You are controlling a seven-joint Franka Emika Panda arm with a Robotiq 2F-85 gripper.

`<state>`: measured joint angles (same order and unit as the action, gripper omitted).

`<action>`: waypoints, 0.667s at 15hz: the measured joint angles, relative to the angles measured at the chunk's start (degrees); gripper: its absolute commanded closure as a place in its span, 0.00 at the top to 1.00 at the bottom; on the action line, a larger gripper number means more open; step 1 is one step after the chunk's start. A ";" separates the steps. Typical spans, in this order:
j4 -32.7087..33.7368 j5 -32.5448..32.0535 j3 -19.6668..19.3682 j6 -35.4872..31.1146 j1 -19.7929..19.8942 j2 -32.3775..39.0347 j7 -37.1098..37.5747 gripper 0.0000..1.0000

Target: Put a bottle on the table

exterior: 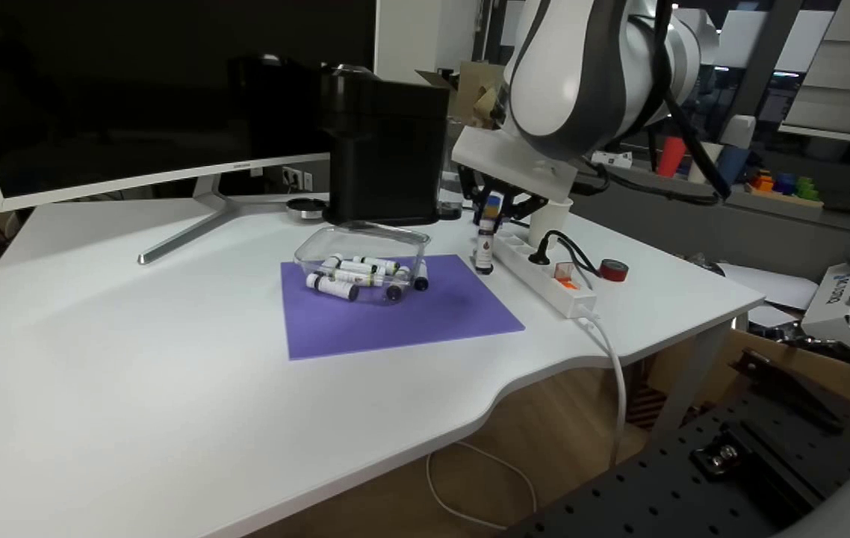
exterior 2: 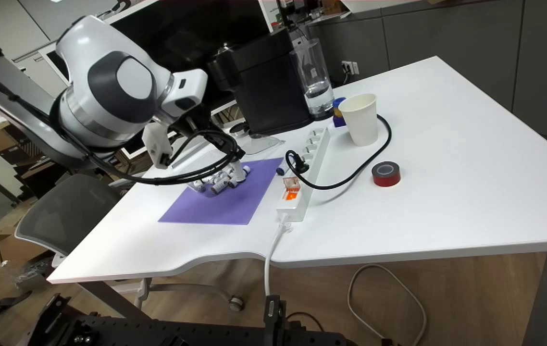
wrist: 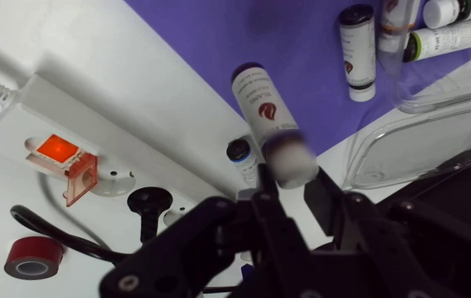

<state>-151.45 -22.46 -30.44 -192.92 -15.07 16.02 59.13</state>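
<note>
Pinching the bottle (wrist: pixel 264 103) by its blurred white cap, the pincer (wrist: pixel 293 179) holds a slim cylinder: white label marked YLANG, dark-red flame emblem, dark base. In the wrist view it overlaps the edge of the purple mat (wrist: pixel 301 62); I cannot tell whether it touches the counter (exterior: pixel 134 388).

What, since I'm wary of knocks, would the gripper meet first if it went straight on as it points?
Probably the purple mat near its edge, or the white table just beside it; the held bottle would touch before the gripper. Height and exact landing spot are unclear.
</note>
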 measured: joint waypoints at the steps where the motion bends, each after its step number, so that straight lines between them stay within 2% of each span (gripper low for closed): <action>1: 0.58 0.14 -0.15 -0.60 0.01 1.31 -0.12 0.06; 5: 3.35 1.76 -1.87 -3.36 -1.05 6.87 -1.59 0.06; 10: 7.04 6.80 -5.41 -5.26 -6.56 12.01 -4.71 0.06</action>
<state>-144.41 -15.66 -35.85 -198.19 -21.63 28.03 54.42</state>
